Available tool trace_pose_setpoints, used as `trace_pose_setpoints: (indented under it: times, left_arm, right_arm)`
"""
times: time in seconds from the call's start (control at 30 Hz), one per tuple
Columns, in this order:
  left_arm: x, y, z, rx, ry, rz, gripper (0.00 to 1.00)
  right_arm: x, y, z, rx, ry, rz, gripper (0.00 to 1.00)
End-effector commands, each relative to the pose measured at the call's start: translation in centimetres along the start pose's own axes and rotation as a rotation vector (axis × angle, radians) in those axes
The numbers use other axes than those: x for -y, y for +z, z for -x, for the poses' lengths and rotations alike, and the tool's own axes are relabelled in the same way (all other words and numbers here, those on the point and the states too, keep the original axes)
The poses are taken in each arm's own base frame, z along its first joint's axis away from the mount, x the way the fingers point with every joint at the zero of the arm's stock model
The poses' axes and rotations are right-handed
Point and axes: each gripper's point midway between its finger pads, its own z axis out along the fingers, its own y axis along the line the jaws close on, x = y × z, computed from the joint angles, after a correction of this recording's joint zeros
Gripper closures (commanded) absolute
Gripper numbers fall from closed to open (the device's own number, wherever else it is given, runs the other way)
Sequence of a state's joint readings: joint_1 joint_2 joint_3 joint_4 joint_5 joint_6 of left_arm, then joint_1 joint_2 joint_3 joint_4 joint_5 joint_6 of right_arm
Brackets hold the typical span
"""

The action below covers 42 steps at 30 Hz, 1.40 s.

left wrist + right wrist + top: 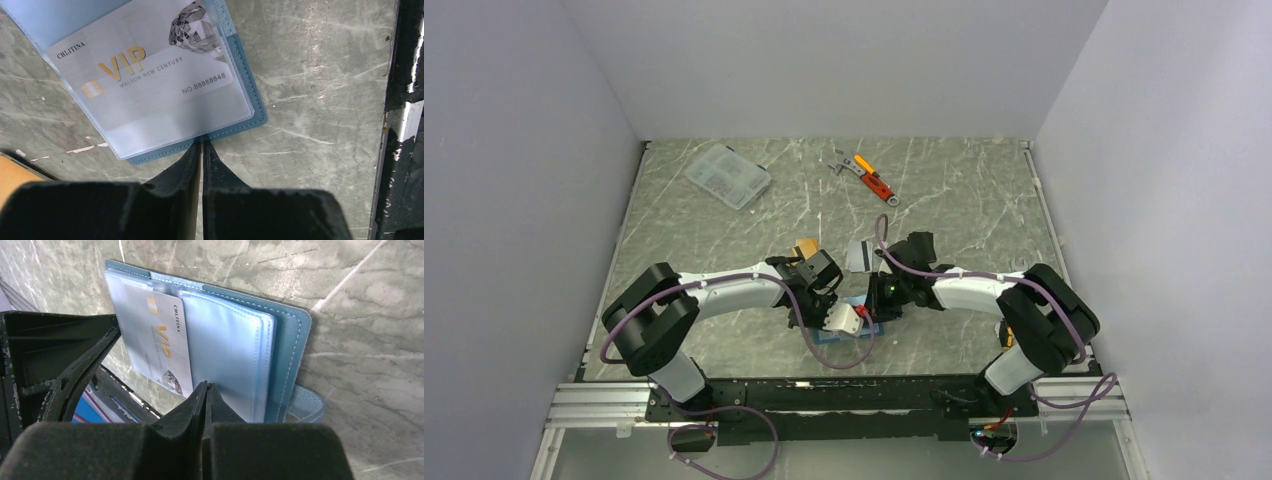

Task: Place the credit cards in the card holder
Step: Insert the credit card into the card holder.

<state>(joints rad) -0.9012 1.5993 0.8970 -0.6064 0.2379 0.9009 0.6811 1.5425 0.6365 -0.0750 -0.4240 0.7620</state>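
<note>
Between the fingers of the left gripper (pixel 201 148) we see no gap at all: they are clenched tip to tip, and the tips sit right on the near rim of the wallet (pixel 257 112). We cannot tell whether a sliver of the cover is nipped between them. Our read is that they press there to pin the open wallet flat on the table (pixel 320 100).

Just past those tips lies a clear sleeve (pixel 130 137), and inside it the VIP card (pixel 150 75), fully seated with its print up. So one card is home.

Over to the right gripper (pixel 206 390): its fingers are squeezed together too, tips at the lower edge of the pale blue sleeves (pixel 225 350), with the VIP card just to their left. We cannot tell whether they hold a leaf or only touch it. We judge they are there to steady the leaves, so a free pocket stays reachable.

Further out, left of the left fingers, the corner of an orange card (pixel 12 177) lies on the table, outside the wallet. From above, a pale card (pixel 861 255) lies beyond the right gripper, also apart from the wallet.

Those two are waiting, so the job looks part done. Next, we reckon, one gripper must let go and fetch a card while the other stops the wallet from folding shut.
</note>
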Motion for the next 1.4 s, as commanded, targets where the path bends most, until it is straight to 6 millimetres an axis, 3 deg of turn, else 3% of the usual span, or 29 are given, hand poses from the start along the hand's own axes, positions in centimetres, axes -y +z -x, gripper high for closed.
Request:
trace_pose_setpoints:
  times: [0.0,0.77,0.87,1.1,1.37]
  left_arm:
    - [2.4,1.5,-0.7,-0.007,0.005,-0.094,0.9]
    - [2.0,1.3,-0.2,0.006,0.012,-0.09,0.91]
    - [2.2,1.3,-0.4,0.0,0.011,-0.092,0.91]
    - [2.5,1.4,-0.8,-0.007,0.014,-0.083,0.91]
    - [2.4,1.1,-0.7,0.0,0.015,-0.073,0.91]
  right_arm:
    - [0.6,0.2,0.9,0.024,-0.007,-0.054,1.0]
    - [-3.9,2.9,1.1,-0.01,-0.087,0.021,1.0]
    - [-4.2,2.5,1.3,-0.002,-0.097,0.019,1.0]
    - [-2.6,1.0,2.6,0.04,-0.074,-0.013,1.0]
    - [-2.2,2.8,3.1,0.016,-0.061,-0.025,1.0]
